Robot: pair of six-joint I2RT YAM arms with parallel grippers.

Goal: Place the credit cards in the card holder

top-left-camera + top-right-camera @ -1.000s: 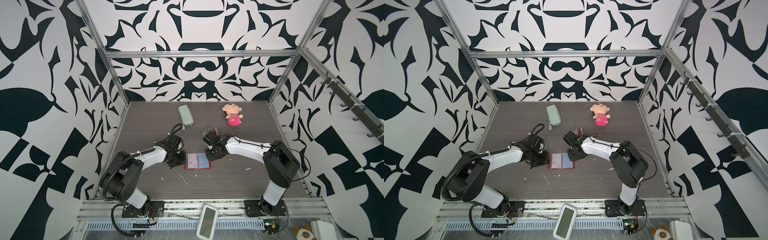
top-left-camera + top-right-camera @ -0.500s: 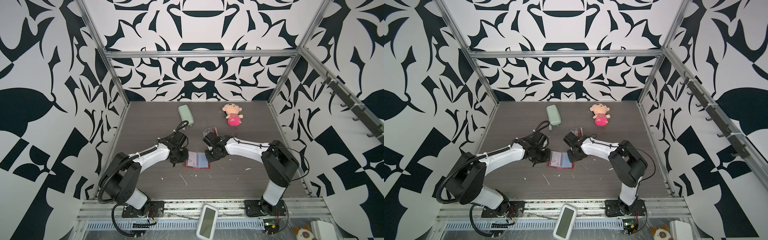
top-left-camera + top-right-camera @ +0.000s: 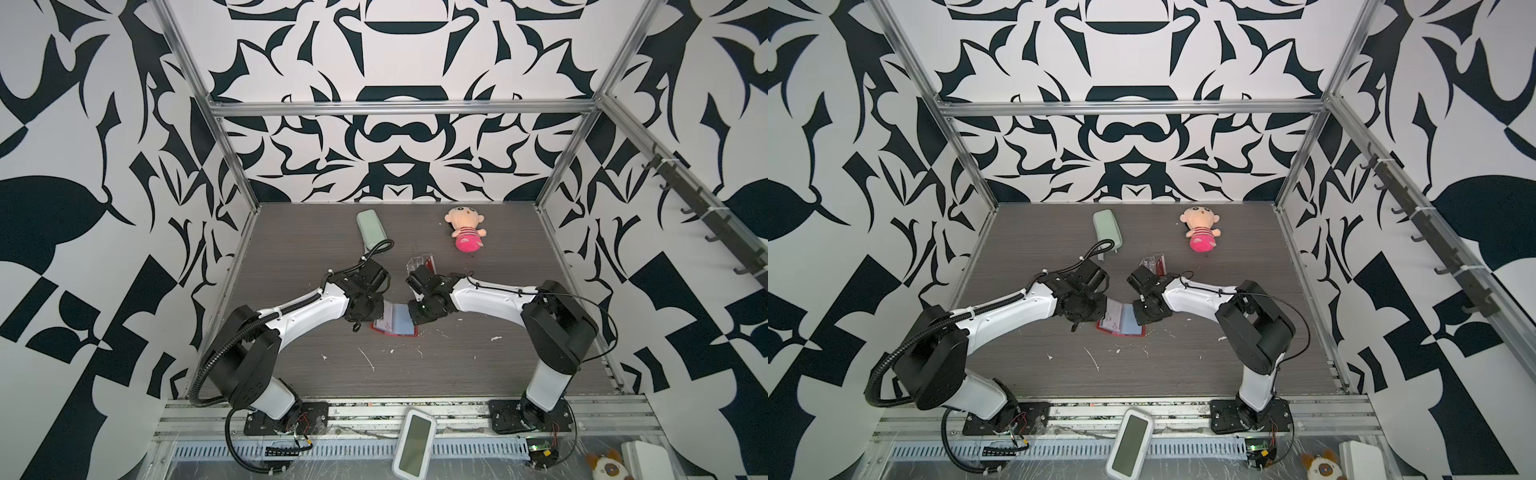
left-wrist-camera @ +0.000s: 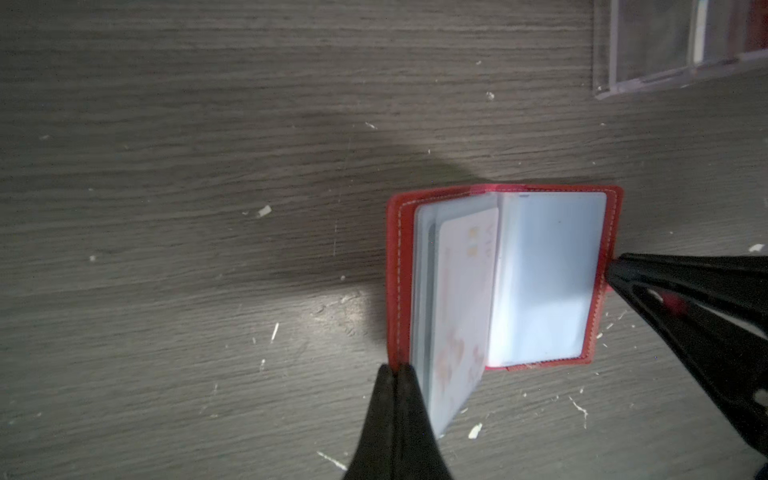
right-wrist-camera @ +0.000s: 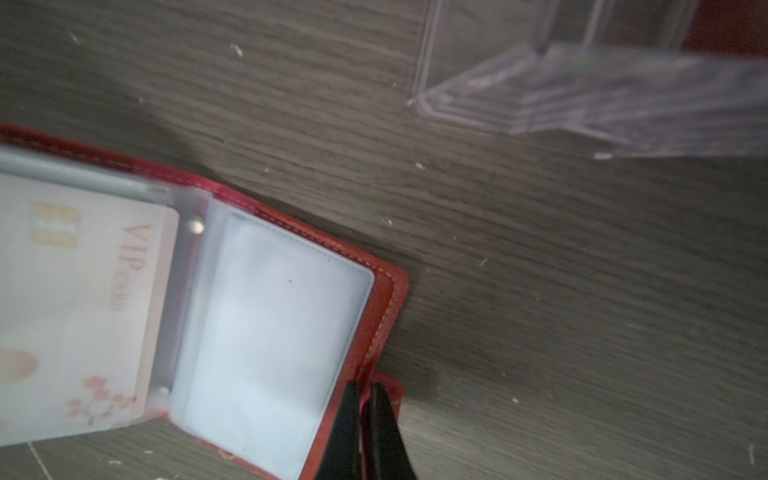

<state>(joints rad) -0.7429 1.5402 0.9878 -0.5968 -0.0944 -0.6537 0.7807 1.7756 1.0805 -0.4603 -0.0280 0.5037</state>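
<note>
Where card holder (image 5: pixel 388 307) gapes, card (image 5: pixel 83 311) reads "VIP"

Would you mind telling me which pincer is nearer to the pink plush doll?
Right. The right pincer grips the red leather-look card holder at the edge toward the pink plush doll; the left pincer grips the opposite edge, farther off.

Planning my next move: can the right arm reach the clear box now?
Probably not yet: the right gripper is shut on the card holder. Once it lets go, the clear box stands close by, nothing between.
</note>
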